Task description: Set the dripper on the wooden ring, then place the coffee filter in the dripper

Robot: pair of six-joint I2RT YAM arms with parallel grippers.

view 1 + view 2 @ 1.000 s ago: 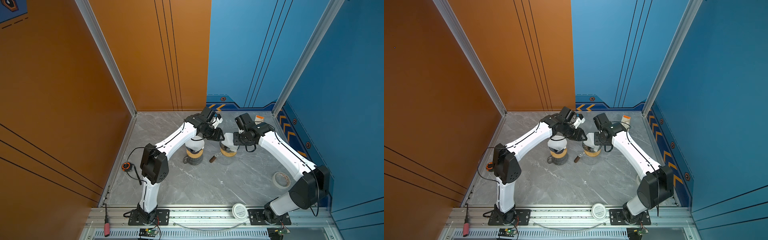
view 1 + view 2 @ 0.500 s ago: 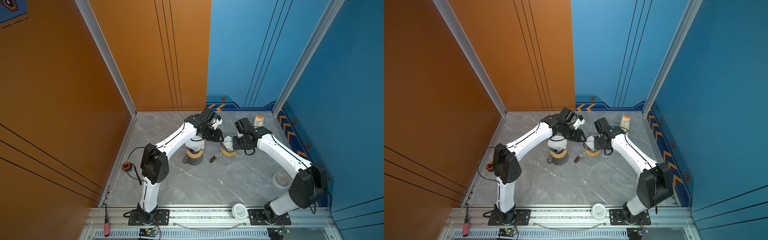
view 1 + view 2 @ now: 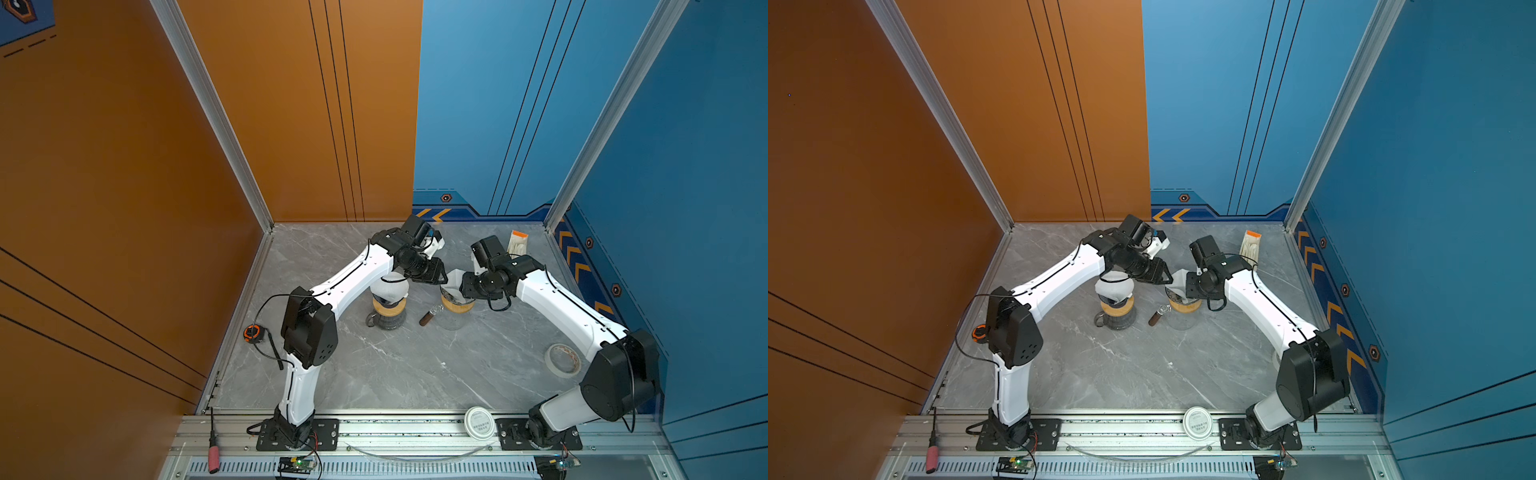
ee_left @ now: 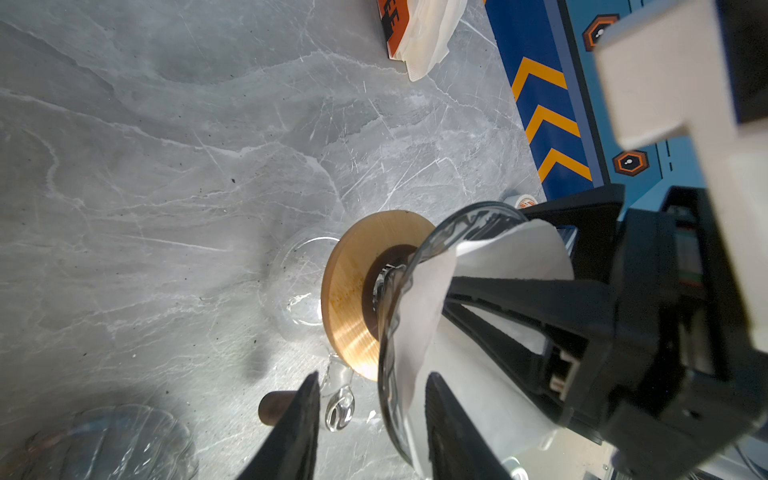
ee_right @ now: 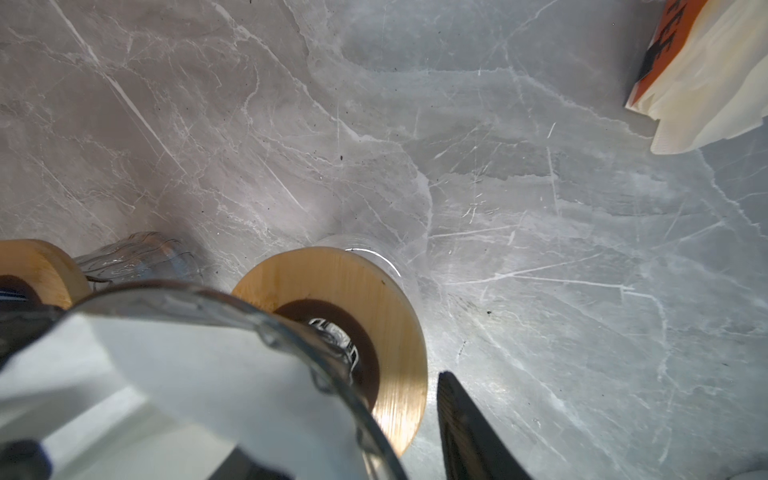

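Grey marble tabletop (image 3: 415,374), seen from above, boxed in by orange walls (image 3: 124,166) on the left and blue walls (image 3: 665,124) on the far and right sides. Two white robot arms, a left arm (image 3: 353,274) and a right arm (image 3: 557,299), rise from the near rail and bend inward to meet at the far middle. Between them stands a glass dripper (image 3: 456,303) with a wooden collar, set on a clear glass server (image 3: 453,323). Just left of it, a second dripper (image 3: 388,291) already wears its paper. The coffee filter (image 4: 515,249), a white paper cone, sits partly inside the right-hand dripper with one edge poking above the rim, so it looks not yet seated. The left gripper (image 4: 372,376) has its jaws partly apart, straddling the glass rim and paper, probably to steady them. The right gripper (image 3: 464,286) reaches in from the opposite side, apparently to press the paper down. One of its fingers shows outside the glass and the other shows inside the paper cone, but its hold cannot be told. A pack of spare filters (image 3: 517,243) lies far right, and a tape roll (image 3: 562,360) near right.
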